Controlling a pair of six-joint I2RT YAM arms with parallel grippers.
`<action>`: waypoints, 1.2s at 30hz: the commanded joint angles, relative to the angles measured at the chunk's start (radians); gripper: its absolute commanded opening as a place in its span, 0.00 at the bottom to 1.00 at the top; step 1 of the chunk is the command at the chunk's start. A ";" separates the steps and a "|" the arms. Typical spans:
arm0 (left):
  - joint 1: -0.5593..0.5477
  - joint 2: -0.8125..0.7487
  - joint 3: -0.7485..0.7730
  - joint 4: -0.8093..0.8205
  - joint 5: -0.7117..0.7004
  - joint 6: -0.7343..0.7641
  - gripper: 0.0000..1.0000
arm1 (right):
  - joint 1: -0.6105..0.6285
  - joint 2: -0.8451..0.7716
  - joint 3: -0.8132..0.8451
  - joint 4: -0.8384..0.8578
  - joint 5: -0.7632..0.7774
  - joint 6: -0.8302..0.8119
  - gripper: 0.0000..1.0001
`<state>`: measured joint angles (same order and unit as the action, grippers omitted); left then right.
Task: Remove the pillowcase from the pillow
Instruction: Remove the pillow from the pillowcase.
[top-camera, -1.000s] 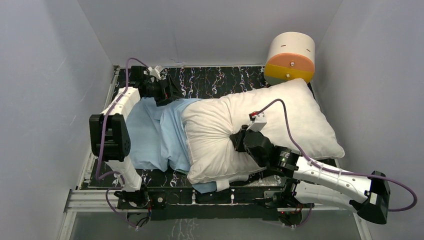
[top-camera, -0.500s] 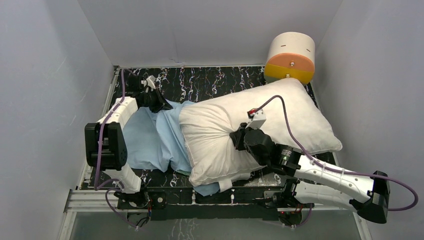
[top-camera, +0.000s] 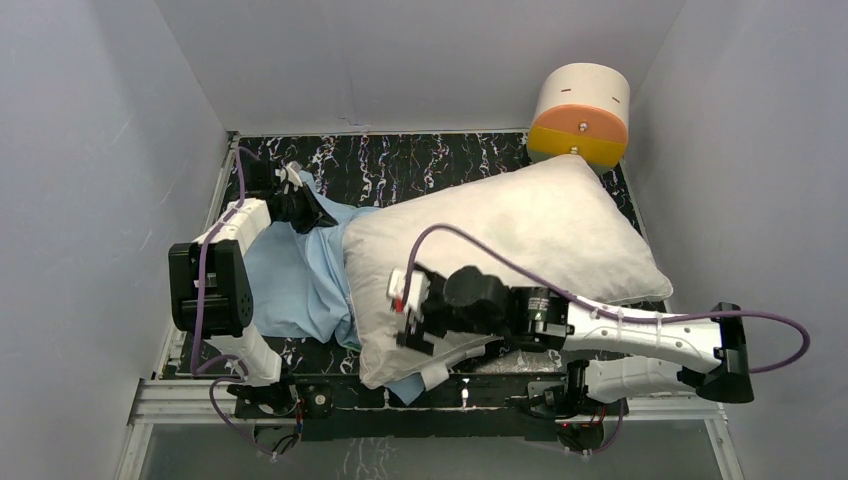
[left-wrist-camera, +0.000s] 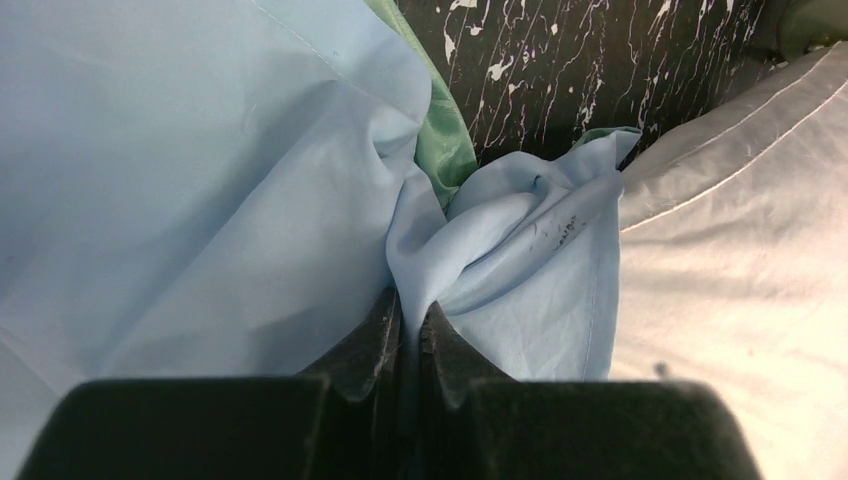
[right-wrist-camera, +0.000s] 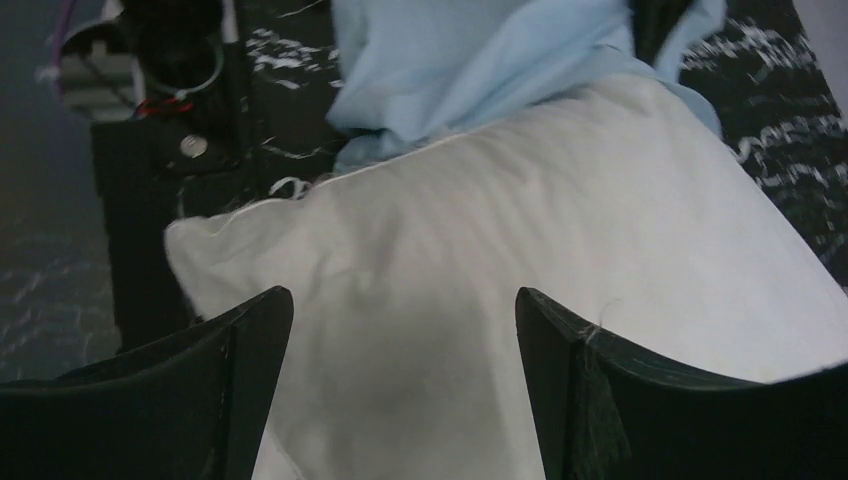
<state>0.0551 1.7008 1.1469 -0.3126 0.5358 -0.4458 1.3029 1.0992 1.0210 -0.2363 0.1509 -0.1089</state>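
Two arms, one pillow (top-camera: 540, 230), one pillowcase (top-camera: 290, 290).
Near: right gripper (right-wrist-camera: 400, 320) stretched leftward, jaws spread wide over pillow's near-left corner, gripping nothing. Pillow lies diagonally; bare table (top-camera: 430, 160) beyond. Far left: left gripper (left-wrist-camera: 410, 312) clenched on a blue pillowcase fold; cover's right edge hidden under pillow.

— What do the arms look like?
— White shells on the left arm (top-camera: 240, 222) and right arm (top-camera: 650, 335), with chunky black joint housings (top-camera: 205, 290).
— Cables?
— A thin purple cable (top-camera: 470, 240) loops along each. The right gripper (right-wrist-camera: 400, 297) has flat, matte black fingers (right-wrist-camera: 230, 390).
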 joint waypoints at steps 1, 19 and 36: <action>0.019 0.007 0.003 0.008 -0.007 0.018 0.00 | 0.164 0.027 -0.040 0.044 -0.096 -0.350 0.91; 0.019 0.004 -0.006 0.016 0.022 0.020 0.00 | 0.245 0.265 -0.268 0.563 0.612 -0.653 0.25; 0.067 -0.054 -0.001 0.027 -0.103 0.009 0.00 | 0.241 -0.098 -0.139 0.852 0.888 -0.640 0.00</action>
<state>0.0643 1.6634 1.1450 -0.2909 0.5663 -0.4667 1.5539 1.0962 0.8066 0.3061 0.8379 -0.7105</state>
